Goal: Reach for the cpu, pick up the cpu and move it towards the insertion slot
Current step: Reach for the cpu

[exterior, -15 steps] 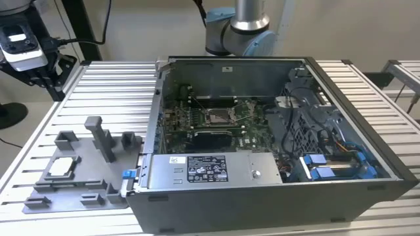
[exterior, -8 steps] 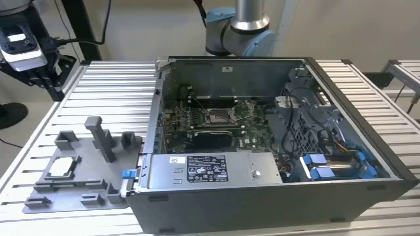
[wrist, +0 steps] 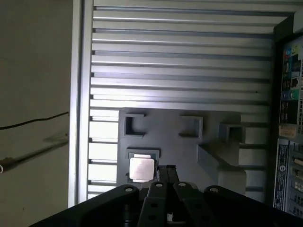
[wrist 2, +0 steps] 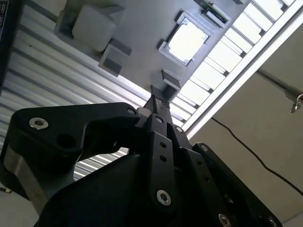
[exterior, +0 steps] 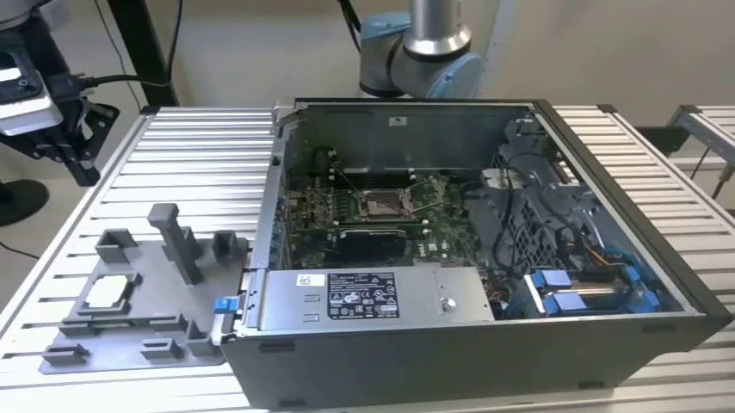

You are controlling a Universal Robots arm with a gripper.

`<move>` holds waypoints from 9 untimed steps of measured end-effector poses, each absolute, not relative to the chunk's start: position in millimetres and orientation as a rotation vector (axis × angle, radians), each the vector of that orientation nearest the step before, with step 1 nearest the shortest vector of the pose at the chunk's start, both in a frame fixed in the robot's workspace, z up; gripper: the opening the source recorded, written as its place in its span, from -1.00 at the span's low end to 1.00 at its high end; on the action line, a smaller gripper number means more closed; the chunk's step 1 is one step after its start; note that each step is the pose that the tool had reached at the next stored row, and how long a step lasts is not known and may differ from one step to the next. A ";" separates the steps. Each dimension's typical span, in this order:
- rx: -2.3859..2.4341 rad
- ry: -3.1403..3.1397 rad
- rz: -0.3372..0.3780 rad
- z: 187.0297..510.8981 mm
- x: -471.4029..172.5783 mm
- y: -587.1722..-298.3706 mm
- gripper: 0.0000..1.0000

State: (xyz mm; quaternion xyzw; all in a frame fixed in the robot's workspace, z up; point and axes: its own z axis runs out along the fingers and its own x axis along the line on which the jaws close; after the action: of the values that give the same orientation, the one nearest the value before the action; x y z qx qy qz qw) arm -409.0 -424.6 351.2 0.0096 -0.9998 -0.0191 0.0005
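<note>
The cpu point(exterior: 107, 292) is a small silvery square lying flat in a recess of the grey fixture plate point(exterior: 138, 344), at the exterior view's left. It also appears in both wrist views, as the cpu point(wrist 2: 188, 41) and the cpu point(wrist: 142, 169). My gripper point(exterior: 81, 168) hangs high above the fixture plate, almost over the chip. Its black fingers point(wrist 2: 158, 106) are shut together with nothing between them, and the fingers point(wrist: 166, 172) point down toward the fixture. The insertion slot point(exterior: 381, 203) has a silver frame and sits on the green board inside the open case.
The open computer case point(exterior: 483, 344) takes up the table's middle and right. Tall grey fixture blocks point(exterior: 178, 245) stand beside the chip's recess. The slatted metal table point(exterior: 195, 163) ends at an edge rail point(wrist: 80, 94) close to the fixture. The arm's base point(exterior: 419, 52) stands behind the case.
</note>
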 end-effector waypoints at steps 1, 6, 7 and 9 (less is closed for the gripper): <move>0.030 -3.140 -0.060 351.1 -410.2 -427.2 -1.00; 0.030 -3.140 -0.060 351.0 -416.8 -440.1 -1.00; 0.030 -3.140 -0.060 350.9 -418.2 -442.1 -1.00; 0.030 -3.140 -0.060 350.9 -421.0 -445.9 -1.00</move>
State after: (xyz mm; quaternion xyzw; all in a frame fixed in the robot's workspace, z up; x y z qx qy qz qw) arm -421.0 -445.9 350.9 0.0096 -0.9998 -0.0191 0.0004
